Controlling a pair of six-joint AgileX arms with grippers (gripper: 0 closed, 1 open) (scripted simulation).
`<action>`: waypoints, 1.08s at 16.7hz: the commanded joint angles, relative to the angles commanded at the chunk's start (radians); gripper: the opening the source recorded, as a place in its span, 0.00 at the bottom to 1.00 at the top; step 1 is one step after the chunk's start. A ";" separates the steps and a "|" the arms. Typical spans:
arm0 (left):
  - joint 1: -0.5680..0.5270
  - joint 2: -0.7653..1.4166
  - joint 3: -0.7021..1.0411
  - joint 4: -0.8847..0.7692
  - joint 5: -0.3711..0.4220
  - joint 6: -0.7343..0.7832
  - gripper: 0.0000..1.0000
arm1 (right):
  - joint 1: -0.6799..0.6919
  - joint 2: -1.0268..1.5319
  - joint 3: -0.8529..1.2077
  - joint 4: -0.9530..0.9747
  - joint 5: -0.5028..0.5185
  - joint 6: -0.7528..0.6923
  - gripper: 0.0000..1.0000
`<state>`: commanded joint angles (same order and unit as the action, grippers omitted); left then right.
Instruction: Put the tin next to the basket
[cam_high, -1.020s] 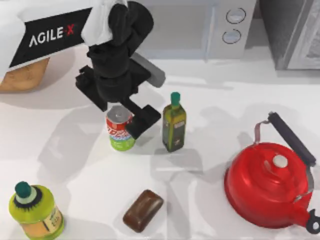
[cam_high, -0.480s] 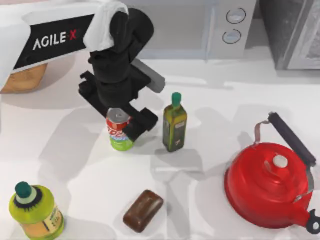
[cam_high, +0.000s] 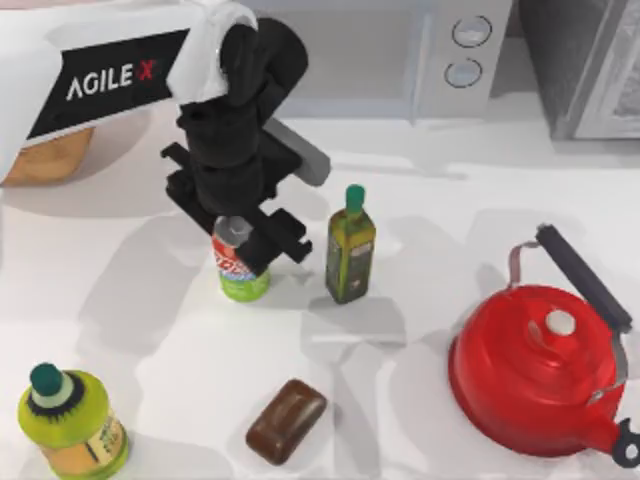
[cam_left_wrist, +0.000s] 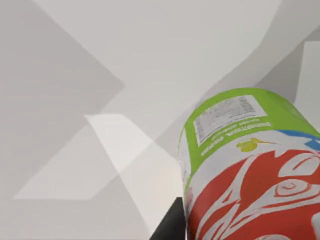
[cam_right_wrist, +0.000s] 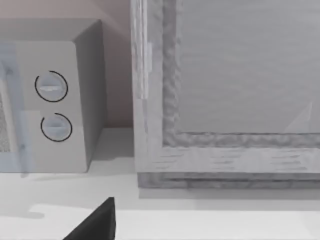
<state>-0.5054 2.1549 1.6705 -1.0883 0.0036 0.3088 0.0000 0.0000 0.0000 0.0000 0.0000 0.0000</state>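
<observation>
The left gripper (cam_high: 243, 243) sits low over the small round tin (cam_high: 240, 264), red on top and green below, its fingers either side but maybe not squeezing yet. I would close gently, then lift straight up so the tin misses the dark olive-oil bottle (cam_high: 349, 245) just beside it. The tin stands near the middle of the white table (cam_high: 420, 360). The big tan woven basket (cam_high: 45, 160) waits far back on the left, beside a grey microwave (cam_high: 400, 55).
</observation>
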 joint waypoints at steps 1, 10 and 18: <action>0.000 0.000 0.000 0.000 0.000 0.000 0.02 | 0.000 0.000 0.000 0.000 0.000 0.000 1.00; 0.001 -0.002 -0.001 0.000 0.001 0.001 0.00 | 0.000 0.000 0.000 0.000 0.000 0.000 1.00; 0.279 -0.171 -0.041 -0.079 0.051 0.118 0.00 | 0.000 0.000 0.000 0.000 0.000 0.000 1.00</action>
<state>-0.2264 1.9836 1.6296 -1.1678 0.0542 0.4273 0.0000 0.0000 0.0000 0.0000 0.0000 0.0000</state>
